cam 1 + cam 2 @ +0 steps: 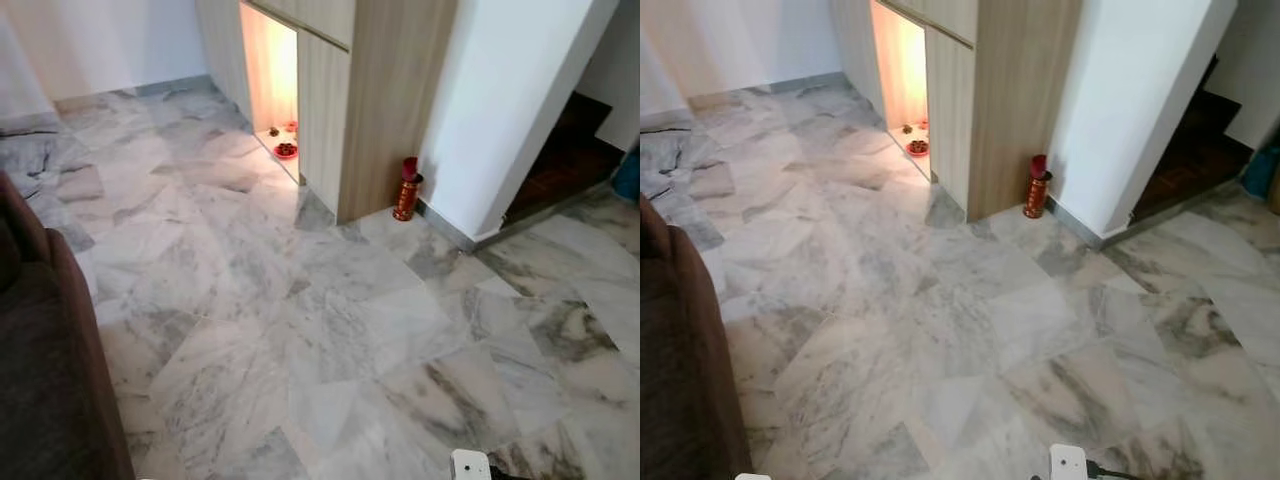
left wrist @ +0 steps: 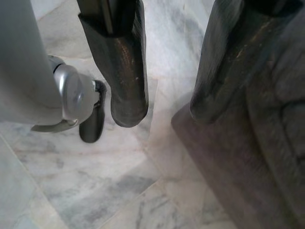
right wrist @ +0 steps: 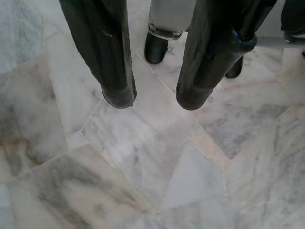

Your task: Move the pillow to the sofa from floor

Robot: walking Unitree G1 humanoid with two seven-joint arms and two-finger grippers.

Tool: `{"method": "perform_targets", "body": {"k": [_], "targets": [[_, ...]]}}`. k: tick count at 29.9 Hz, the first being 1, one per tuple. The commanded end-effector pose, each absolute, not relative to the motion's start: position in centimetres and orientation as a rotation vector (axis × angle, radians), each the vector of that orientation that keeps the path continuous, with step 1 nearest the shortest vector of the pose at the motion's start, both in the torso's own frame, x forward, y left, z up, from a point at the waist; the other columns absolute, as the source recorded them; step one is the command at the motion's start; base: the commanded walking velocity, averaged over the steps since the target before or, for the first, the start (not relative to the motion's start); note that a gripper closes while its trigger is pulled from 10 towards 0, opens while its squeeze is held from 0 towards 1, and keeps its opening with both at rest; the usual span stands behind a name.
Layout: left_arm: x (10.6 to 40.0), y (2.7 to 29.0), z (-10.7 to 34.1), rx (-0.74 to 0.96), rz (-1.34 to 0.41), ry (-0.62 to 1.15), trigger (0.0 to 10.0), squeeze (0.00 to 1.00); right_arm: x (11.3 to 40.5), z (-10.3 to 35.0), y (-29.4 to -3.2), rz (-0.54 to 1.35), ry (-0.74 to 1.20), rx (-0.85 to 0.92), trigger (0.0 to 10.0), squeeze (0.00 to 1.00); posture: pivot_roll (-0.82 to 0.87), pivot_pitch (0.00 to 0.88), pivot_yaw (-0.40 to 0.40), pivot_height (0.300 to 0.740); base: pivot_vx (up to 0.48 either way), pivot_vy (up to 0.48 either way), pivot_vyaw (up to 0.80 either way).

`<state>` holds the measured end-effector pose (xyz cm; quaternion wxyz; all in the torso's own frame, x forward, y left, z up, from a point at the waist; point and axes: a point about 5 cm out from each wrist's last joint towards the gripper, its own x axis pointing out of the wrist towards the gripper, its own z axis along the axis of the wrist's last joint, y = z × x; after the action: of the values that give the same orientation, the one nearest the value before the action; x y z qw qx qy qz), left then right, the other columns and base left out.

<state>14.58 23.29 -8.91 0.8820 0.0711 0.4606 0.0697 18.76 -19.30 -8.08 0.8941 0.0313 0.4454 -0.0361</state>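
The dark brown sofa [image 1: 40, 350] runs along the left edge of the head views, its arm beside the marble floor [image 1: 300, 300]. In the left wrist view, my left gripper [image 2: 167, 114] hangs open above the floor, right next to the sofa's side [image 2: 248, 157], with nothing between its fingers [image 2: 126, 95]. My right gripper [image 3: 156, 100] is also open in the right wrist view, hanging over bare marble tiles with nothing held.
A wooden cabinet [image 1: 380, 100] with a lit niche [image 1: 270, 70] stands at the back. A red vase [image 1: 407, 190] sits at its corner beside a white wall column [image 1: 510, 110]. Dark steps [image 1: 570, 150] lie at the far right. My feet [image 3: 156, 47] stand on the marble.
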Motion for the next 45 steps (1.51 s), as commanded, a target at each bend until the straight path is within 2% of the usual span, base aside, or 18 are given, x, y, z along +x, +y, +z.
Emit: {"method": "perform_targets", "body": {"k": [1,8,17,39,45], "targets": [[13.5,23.1,-9.4,0.142,0.152,0.999,10.0,0.00,18.5,-8.2,-19.5,-0.078,0.933,0.056,10.0,0.00,0.03,0.055,-0.004,0.740,0.000,0.000,0.80],[12.7,22.2,-9.9,0.135,0.145,1.020,10.0,0.00,18.5,-8.2,-19.5,-0.073,0.936,0.049,10.0,0.00,0.03,0.055,-0.005,0.740,0.000,0.000,0.80],[12.5,23.3,-9.7,0.136,0.161,1.030,10.0,0.00,18.3,-8.3,-19.5,-0.070,0.943,0.043,10.0,0.00,0.04,0.056,-0.006,0.740,0.000,0.000,0.80],[13.3,23.5,-9.4,0.094,0.199,1.010,10.0,0.00,18.1,-8.4,-19.5,-0.088,0.959,0.064,10.0,0.00,0.04,0.056,-0.006,0.740,0.000,0.000,0.80],[13.4,23.6,-9.4,0.076,0.211,1.004,10.0,0.00,17.9,-8.5,-19.5,-0.103,0.966,0.101,10.0,0.00,0.04,0.056,-0.006,0.740,0.000,0.000,0.12]]}}
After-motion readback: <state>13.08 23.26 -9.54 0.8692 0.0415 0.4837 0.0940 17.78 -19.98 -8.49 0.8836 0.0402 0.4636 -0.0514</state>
